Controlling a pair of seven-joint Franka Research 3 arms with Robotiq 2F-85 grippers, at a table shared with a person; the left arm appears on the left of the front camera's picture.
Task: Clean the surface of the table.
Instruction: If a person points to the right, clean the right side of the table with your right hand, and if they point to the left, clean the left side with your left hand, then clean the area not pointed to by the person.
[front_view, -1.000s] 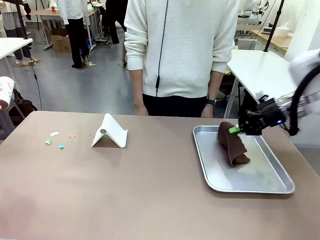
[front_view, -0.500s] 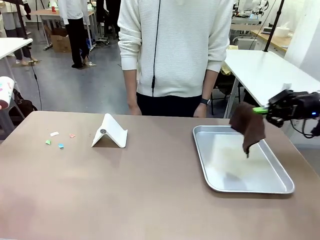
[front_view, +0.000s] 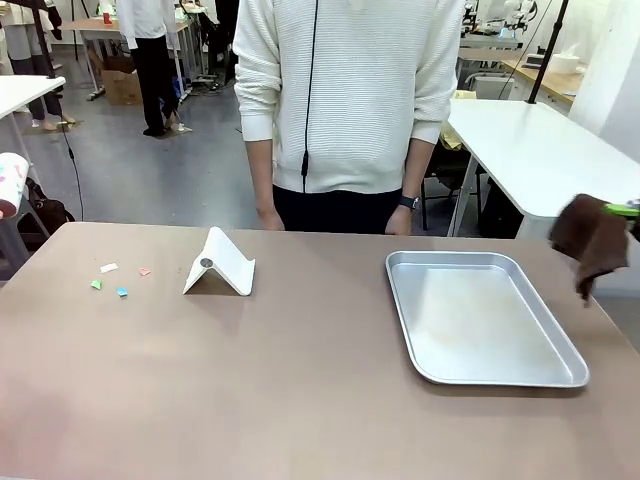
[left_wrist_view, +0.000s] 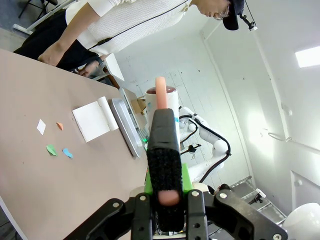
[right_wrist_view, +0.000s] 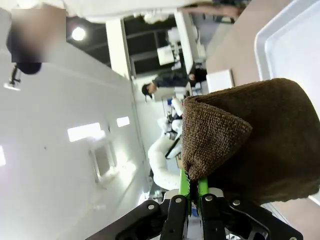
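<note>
The taupe-brown table (front_view: 300, 370) carries a few small coloured paper scraps (front_view: 120, 278) near its far left. My right gripper (right_wrist_view: 194, 189) is shut on a corner of a brown cloth (right_wrist_view: 250, 145). In the front view the cloth (front_view: 592, 240) hangs in the air at the table's right edge, with the green pads of the right gripper (front_view: 631, 209) at the picture's border. My left gripper (left_wrist_view: 165, 186) is shut on a black tool with a pink tip (left_wrist_view: 162, 140), raised above the table (left_wrist_view: 30, 185), with the scraps (left_wrist_view: 52, 149) ahead of it.
A silver metal tray (front_view: 480, 320) lies bare on the right half of the table. A white folded stand (front_view: 220, 265) sits left of centre. A person in a white sweater (front_view: 350, 100) stands at the far edge, hands down. White tables stand behind at right.
My right gripper has lifted the brown cloth out of the tray and carried it up and to the right, to the table's edge. The tray now lies bare.
</note>
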